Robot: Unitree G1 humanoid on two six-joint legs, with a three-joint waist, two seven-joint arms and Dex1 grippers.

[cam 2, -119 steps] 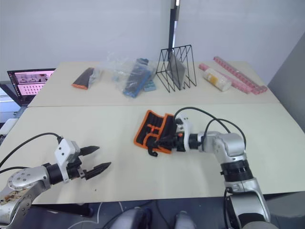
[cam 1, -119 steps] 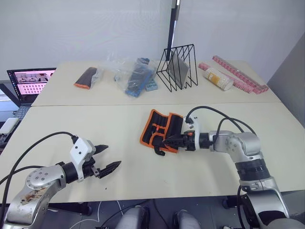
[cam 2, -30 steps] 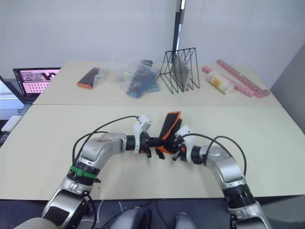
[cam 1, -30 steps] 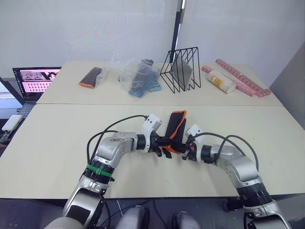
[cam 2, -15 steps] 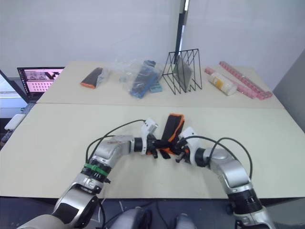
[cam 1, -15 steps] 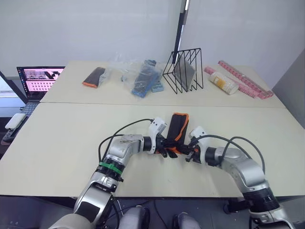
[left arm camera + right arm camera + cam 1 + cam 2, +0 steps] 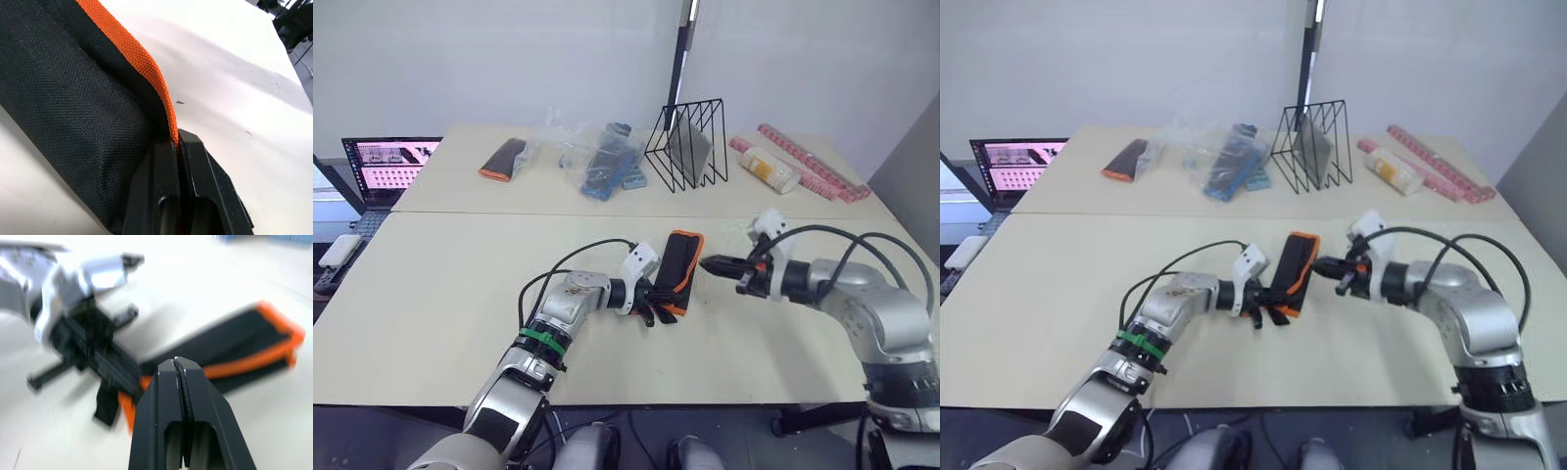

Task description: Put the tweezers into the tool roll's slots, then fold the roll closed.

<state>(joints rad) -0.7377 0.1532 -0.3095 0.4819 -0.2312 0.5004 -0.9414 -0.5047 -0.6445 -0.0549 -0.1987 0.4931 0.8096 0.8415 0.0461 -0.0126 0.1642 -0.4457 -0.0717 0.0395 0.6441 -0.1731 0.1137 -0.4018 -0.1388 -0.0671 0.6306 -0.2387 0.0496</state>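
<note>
Roll (image 7: 677, 270) is lying folded shut on the near bench (image 7: 431, 294), a narrow black bundle with orange binding showing along its edge, roughly midway between the two arms. Left claw (image 7: 653, 297) is clenching the roll's near end: in the left wrist view its two black fingers (image 7: 161, 196) are pressing together on the orange binding (image 7: 146, 66), with the black fabric bulging beside them. Right claw (image 7: 715, 264) is hovering just beside the roll's far right edge, apart from it, its fingers pressed together on nothing and pointing toward the roll; the right wrist view is showing the roll (image 7: 239, 345) and the left claw (image 7: 98, 362) beyond its closed tips. On the far bench, a wire rack (image 7: 688, 140) is standing near the middle, clear bags with blue items (image 7: 597, 157) are lying to its left, a small black-and-orange pouch (image 7: 502, 159) is sitting further left, and a laptop (image 7: 384, 166) is glowing at the left edge.
</note>
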